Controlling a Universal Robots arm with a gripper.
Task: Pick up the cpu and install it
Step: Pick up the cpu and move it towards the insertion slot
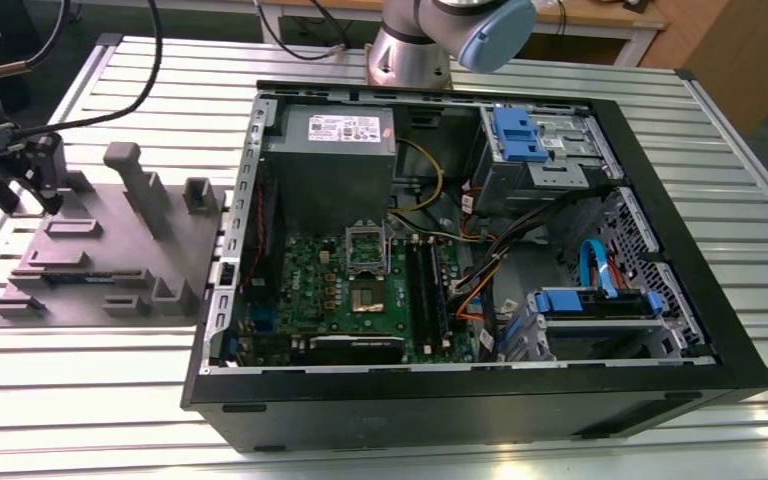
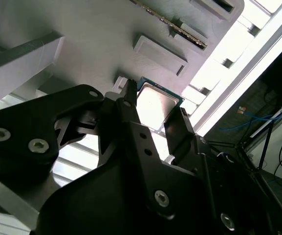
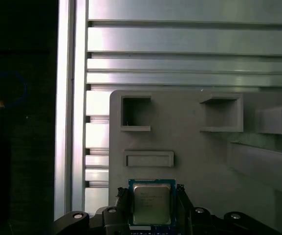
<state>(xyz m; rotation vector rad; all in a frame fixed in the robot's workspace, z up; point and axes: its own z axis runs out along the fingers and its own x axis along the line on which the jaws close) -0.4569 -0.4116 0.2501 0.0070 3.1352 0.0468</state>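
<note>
The cpu (image 3: 152,205), a small square chip with a silvery top and a thin green rim, sits between my gripper's (image 3: 151,191) two black fingers. In the second wrist view the fingers (image 2: 129,105) press against opposite edges of the cpu (image 2: 156,102), so my gripper (image 2: 155,108) is shut on it. It is over a corner of the grey holder plate (image 3: 189,147); I cannot tell whether it touches the plate. In the exterior view my gripper (image 1: 27,200) hangs over the holder plate (image 1: 104,250) at that view's left. The board's metal-framed socket (image 1: 364,250) lies inside the open computer case (image 1: 491,390).
The holder plate carries upright grey posts (image 1: 137,185) and shallow pockets (image 3: 136,113). The slatted aluminium table (image 1: 91,400) lies under everything. Inside the case are a grey power supply box (image 1: 331,165), blue drive brackets (image 1: 598,300) and loose cables (image 1: 491,270). The arm's base (image 1: 411,50) stands behind the case.
</note>
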